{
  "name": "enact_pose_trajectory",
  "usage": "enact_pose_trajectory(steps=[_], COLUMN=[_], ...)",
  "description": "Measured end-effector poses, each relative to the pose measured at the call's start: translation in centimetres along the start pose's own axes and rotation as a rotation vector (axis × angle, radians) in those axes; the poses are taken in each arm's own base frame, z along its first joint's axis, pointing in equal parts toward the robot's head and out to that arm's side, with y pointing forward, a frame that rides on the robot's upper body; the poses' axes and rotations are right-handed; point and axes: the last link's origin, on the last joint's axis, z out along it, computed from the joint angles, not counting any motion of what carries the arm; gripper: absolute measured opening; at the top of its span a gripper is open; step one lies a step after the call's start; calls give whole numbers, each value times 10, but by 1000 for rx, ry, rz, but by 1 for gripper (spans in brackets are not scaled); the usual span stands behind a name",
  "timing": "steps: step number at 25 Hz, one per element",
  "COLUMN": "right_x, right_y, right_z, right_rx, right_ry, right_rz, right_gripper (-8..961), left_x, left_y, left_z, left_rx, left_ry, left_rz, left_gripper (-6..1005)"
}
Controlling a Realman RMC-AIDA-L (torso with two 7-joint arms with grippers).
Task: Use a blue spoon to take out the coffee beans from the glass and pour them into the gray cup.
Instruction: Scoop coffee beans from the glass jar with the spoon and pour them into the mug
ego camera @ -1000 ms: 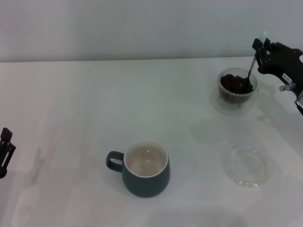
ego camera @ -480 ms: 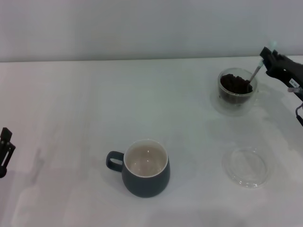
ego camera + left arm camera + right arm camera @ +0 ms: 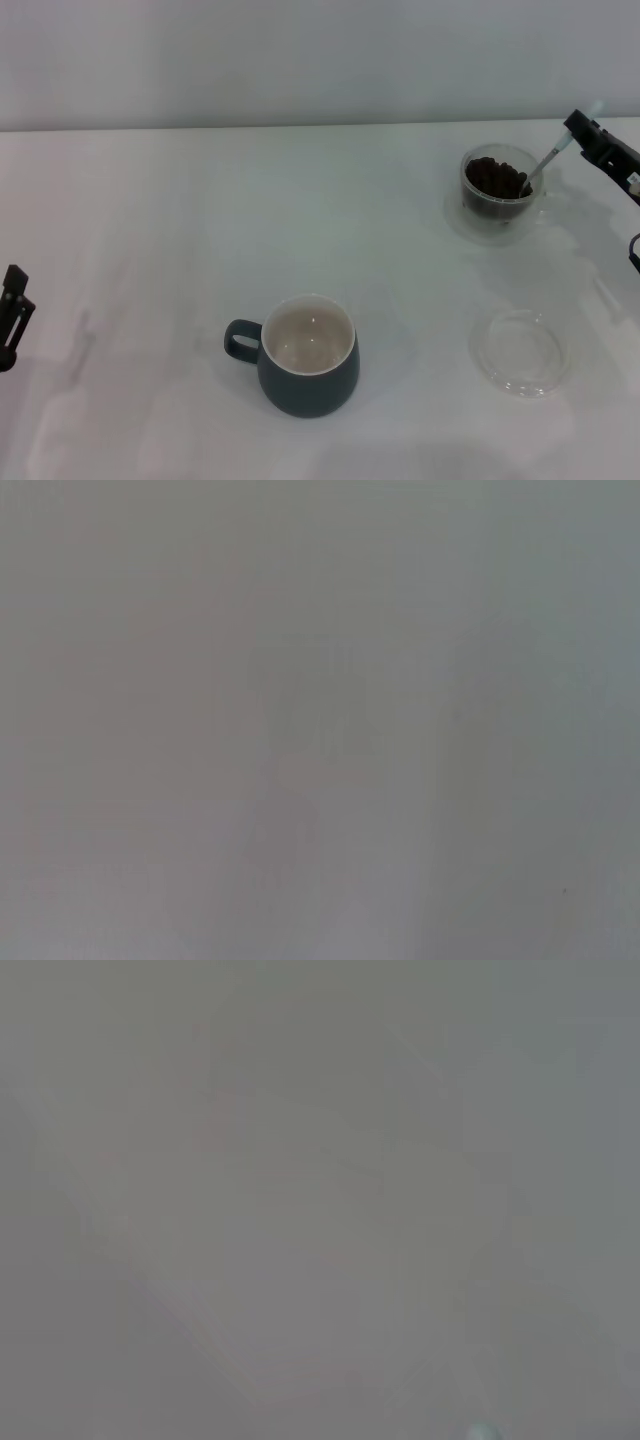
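At the table's far right, the right gripper (image 3: 583,132) is clamping the blue spoon (image 3: 553,153), its bowl dipping into the coffee beans (image 3: 496,178) inside the glass (image 3: 500,196). The gray cup (image 3: 307,355) is sitting near the front, a glass saucer (image 3: 520,352) to its right. The left gripper (image 3: 10,315) is idling at the left edge.

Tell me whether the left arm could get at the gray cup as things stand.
Probably yes. The left gripper sits parked at the table's left edge, and nothing stands between it and the gray cup, whose handle faces that side.
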Motion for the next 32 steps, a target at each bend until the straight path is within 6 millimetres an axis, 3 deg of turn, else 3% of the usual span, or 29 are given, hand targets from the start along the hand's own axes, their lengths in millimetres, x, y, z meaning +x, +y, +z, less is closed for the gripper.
enact_pose_trajectory(steps=[5, 32], right_x=[-2, -5], right_y=[-6, -16], right_z=[-5, -10], right_rx=[27, 74], right_ry=[-38, -106], right_rz=[129, 469], right_gripper=[150, 152], left_x=[0, 1], left_y=[1, -1], left_z=[1, 0], left_rx=[-5, -3], left_ry=[1, 5], left_rz=[3, 11], left_gripper=[802, 802])
